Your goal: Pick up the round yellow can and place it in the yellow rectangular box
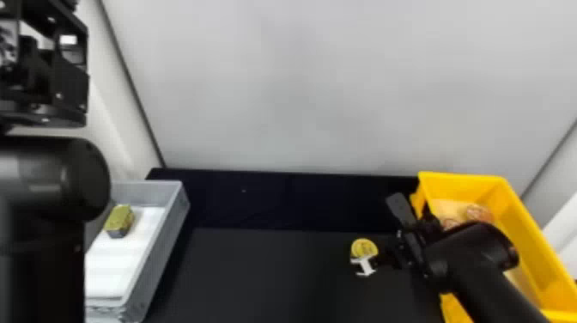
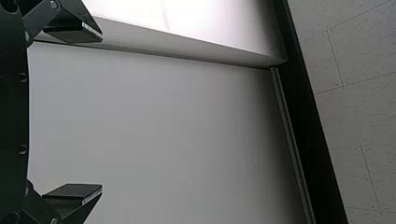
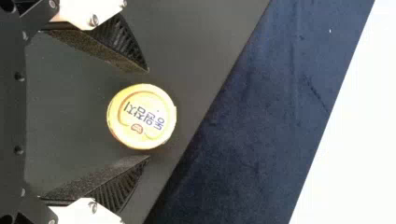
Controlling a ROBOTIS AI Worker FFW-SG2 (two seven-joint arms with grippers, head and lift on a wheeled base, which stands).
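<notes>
In the head view, the right gripper (image 1: 405, 249) is over the dark table, just left of the yellow rectangular box (image 1: 534, 253). The round yellow can (image 1: 364, 248) is at its left end. In the right wrist view, the can (image 3: 141, 116) shows its printed round lid between the fingertips of the open right gripper (image 3: 149, 113), with a gap to each. The left gripper (image 1: 47, 73) is raised at the head view's upper left; in the left wrist view the left gripper (image 2: 102, 113) stands open, nothing between its fingers.
A grey tray (image 1: 165, 236) with a white bottom stands on the left and holds a small yellow-green block (image 1: 119, 220). Round orange-toned items (image 1: 478, 212) lie inside the yellow box, partly behind the right arm. A pale wall (image 1: 300, 86) rises behind the table.
</notes>
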